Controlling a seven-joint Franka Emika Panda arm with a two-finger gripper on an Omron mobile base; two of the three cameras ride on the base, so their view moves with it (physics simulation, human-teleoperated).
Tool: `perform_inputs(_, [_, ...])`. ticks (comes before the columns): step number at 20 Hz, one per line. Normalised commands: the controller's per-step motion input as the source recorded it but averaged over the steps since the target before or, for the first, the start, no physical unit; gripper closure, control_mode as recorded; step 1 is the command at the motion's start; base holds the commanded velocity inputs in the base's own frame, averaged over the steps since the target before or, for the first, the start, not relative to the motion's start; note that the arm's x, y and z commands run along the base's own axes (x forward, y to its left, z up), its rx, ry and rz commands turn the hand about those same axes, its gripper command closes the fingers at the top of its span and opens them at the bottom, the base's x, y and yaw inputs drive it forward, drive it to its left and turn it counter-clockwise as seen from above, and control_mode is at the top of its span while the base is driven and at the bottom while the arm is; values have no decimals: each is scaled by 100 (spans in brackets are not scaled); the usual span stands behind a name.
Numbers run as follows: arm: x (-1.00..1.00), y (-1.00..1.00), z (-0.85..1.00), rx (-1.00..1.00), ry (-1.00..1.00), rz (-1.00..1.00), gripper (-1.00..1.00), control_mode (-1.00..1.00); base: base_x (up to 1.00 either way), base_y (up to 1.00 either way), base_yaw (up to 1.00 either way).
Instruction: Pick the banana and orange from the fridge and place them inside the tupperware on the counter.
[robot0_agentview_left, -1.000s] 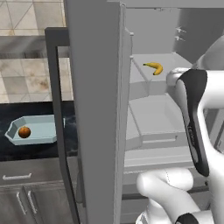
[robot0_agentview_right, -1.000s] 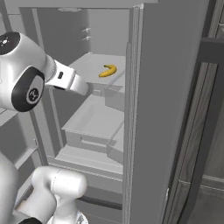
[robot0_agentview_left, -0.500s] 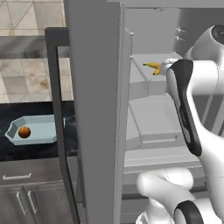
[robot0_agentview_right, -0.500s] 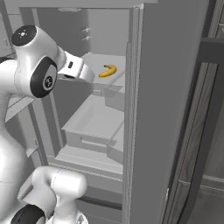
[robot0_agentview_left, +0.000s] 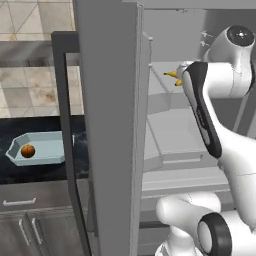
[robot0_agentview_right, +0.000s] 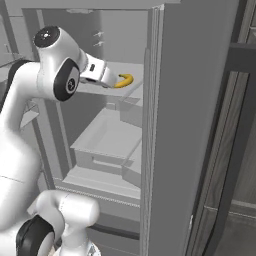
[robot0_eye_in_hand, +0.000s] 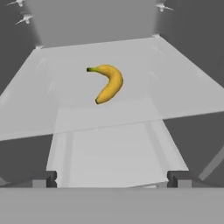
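The banana (robot0_eye_in_hand: 109, 83) lies on a pale upper shelf inside the open fridge (robot0_agentview_right: 107, 135), curved, with its stem to the left in the hand view. My gripper (robot0_eye_in_hand: 111, 179) is open and level with that shelf, a short way in front of the banana, with nothing between its fingers. From the right base view the hand (robot0_agentview_right: 100, 74) sits just left of the banana (robot0_agentview_right: 124, 80). From the left base view my arm hides all but the banana's tips (robot0_agentview_left: 172, 75). The orange (robot0_agentview_left: 28, 151) rests in the tupperware (robot0_agentview_left: 50, 150) on the black counter (robot0_agentview_left: 30, 172).
The fridge's open left door (robot0_agentview_left: 107, 125) stands between the counter and the fridge interior. A drawer (robot0_agentview_right: 107, 145) juts out below the banana's shelf. The right door (robot0_agentview_right: 200, 125) is close beside my arm. Grey cabinets (robot0_agentview_left: 30, 220) sit under the counter.
My arm has risen and reached into the fridge. The hand has come up to the banana's shelf and now covers most of the banana in the left base view. The jaws have stayed open.
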Motion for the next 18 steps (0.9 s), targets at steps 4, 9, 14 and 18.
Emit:
perform_inputs(4, [55,-12,0,0,0,0,-100,-100,0,0,0])
perform_inputs(9, [51,-15,-7,0,0,0,-100,-100,0,0,0])
perform_inputs(14, [50,-11,-17,0,4,0,-100,-100,0,0,0])
perform_inputs(18, [46,-2,-25,0,8,0,-100,-100,0,0,0])
